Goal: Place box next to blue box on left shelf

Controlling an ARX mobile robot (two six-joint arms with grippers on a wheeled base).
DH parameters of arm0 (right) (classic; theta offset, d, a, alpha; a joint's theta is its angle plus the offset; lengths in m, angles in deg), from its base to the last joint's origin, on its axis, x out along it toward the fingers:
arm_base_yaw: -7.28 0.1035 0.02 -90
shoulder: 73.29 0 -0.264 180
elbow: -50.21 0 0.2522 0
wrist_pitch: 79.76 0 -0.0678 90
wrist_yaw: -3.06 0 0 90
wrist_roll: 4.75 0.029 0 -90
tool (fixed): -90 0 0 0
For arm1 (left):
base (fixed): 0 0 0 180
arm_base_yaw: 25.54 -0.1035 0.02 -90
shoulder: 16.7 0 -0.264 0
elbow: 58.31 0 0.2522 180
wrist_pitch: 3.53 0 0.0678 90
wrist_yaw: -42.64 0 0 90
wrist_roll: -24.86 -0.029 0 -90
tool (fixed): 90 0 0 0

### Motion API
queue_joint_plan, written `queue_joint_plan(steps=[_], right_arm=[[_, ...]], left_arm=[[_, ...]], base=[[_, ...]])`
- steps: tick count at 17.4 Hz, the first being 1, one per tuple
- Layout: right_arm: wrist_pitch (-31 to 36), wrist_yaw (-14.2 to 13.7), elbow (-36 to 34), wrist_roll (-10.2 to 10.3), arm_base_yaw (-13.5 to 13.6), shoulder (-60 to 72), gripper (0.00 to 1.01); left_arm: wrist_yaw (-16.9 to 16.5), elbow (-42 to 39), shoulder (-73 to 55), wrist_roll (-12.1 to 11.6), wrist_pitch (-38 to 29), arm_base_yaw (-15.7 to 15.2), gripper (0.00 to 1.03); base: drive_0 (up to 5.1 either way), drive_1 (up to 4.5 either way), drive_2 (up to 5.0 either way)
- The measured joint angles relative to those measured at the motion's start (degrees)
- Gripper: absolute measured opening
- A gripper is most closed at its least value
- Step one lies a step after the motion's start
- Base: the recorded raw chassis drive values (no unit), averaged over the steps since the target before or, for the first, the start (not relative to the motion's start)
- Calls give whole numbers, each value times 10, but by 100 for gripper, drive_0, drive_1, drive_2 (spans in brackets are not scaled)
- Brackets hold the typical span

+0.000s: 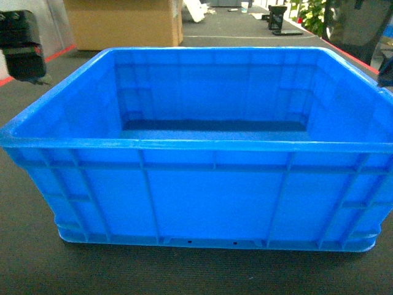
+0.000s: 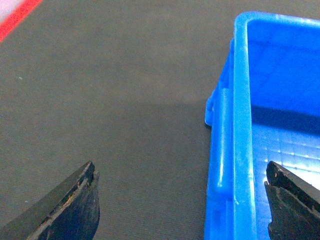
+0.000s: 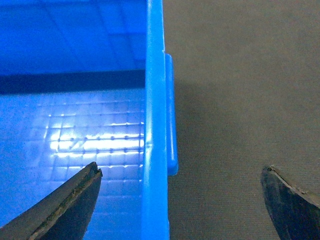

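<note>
The box (image 1: 202,153) is a large blue crate with a thick rim and ribbed walls, standing empty on the dark floor close in front of me. My left gripper (image 2: 182,200) is open above the box's left wall (image 2: 242,150), one finger over the floor, the other over the grid floor inside. In the head view the left gripper (image 1: 31,67) hangs by the box's left rim. My right gripper (image 3: 180,200) is open and straddles the right wall (image 3: 155,125) the same way; the right gripper (image 1: 387,72) shows only at the frame edge. The other blue box and the left shelf are out of view.
A big cardboard box (image 1: 123,23) stands behind the crate at the back left. A red line (image 1: 58,54) runs along the floor on the left. A black object (image 1: 279,18) and a green plant (image 1: 313,15) are at the far right back.
</note>
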Motion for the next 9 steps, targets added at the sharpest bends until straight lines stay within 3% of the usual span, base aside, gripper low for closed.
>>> queue_joint_plan(steps=[7,9], right_arm=[[4,-2,37,13,-4,97,97],[5,-1,38,12,-4,105,85]], left_arm=[[-7,75,-111,-5,73,10,98],[-7,83,-118,-11,92,10,92]], base=[[0,0,0],[0,0,0]])
